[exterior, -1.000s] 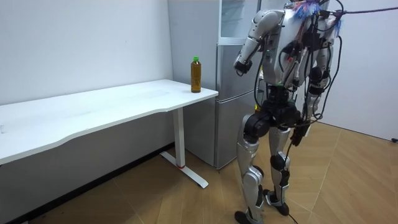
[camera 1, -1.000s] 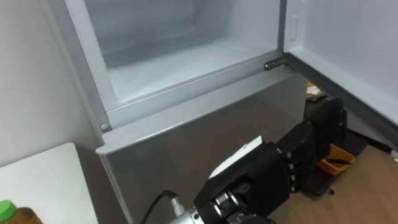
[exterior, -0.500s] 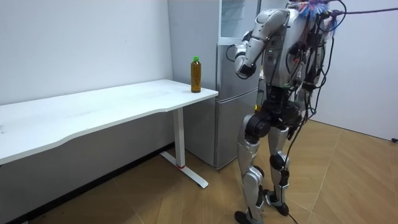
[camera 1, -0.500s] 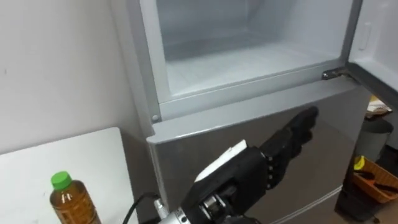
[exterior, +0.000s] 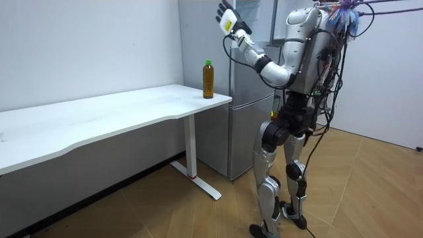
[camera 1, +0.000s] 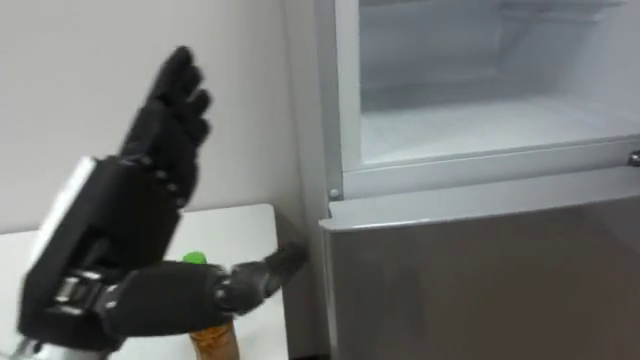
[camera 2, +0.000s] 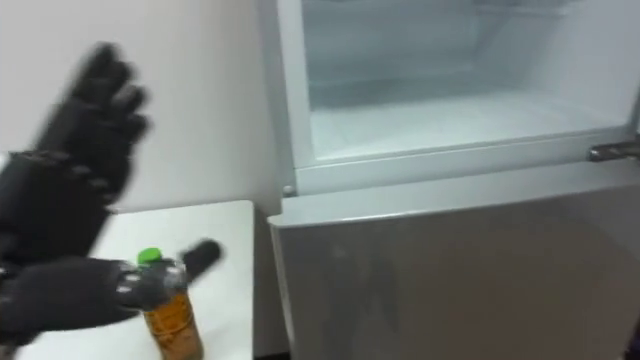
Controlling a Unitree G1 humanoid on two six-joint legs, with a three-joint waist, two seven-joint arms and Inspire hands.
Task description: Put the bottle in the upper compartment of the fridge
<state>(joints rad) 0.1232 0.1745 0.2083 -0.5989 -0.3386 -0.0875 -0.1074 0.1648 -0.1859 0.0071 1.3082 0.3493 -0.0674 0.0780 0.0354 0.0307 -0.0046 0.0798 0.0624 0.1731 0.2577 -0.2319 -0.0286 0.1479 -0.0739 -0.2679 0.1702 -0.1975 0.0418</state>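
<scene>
Left robot hand (camera 1: 110, 230): up at 9 o'clock, spread, empty.
Right eye view: green-capped amber bottle (camera 2: 172, 318) by white worktop (camera 2: 232, 300) edge.
Grey upper fridge (camera 2: 450, 120): open.

The left robot hand (camera 1: 112, 232) is raised on a bent arm, fingers straight, thumb out sideways.

White table (exterior: 99, 116) against wall (exterior: 86, 46); wooden floor (exterior: 370, 192).
</scene>
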